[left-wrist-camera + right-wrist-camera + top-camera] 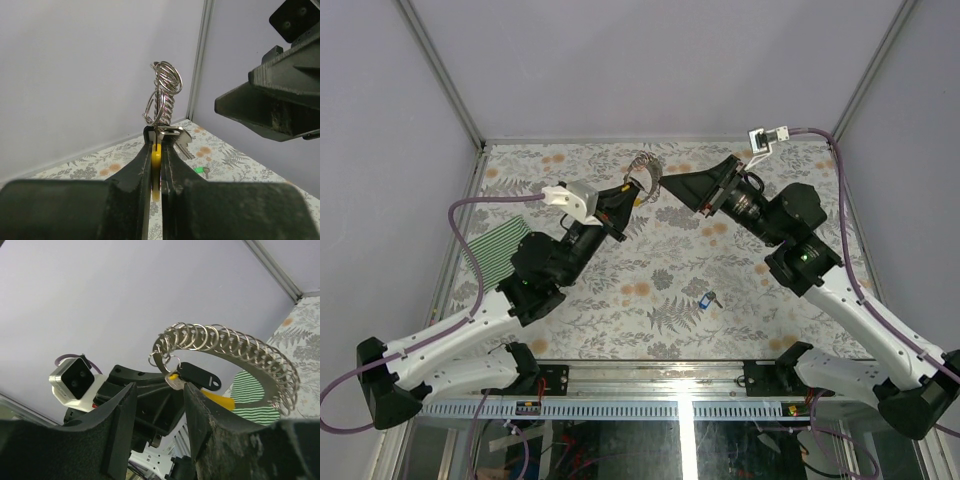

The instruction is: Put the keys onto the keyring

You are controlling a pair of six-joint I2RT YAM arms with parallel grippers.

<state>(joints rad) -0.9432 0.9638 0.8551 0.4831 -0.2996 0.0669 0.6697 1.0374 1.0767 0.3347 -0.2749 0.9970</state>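
My left gripper [632,196] is raised over the back of the table and shut on the yellow tag [156,155] of the keyring [165,85]. The keyring's silvery chain of rings [645,168] curls upward above the fingers. A plain silver key [183,143] and a black tag [197,376] hang from it. My right gripper [667,186] faces the left one closely, open, with the silver key [175,383] just at its right fingertip [192,390]. The blue key [705,299] lies on the table in front. The green key [200,170] lies on the table below the grippers.
A green-and-white striped cloth [505,250] lies at the table's left edge under the left arm. The floral table cover [650,300] is bounded by grey walls and a metal frame post [199,60] at the back corner.
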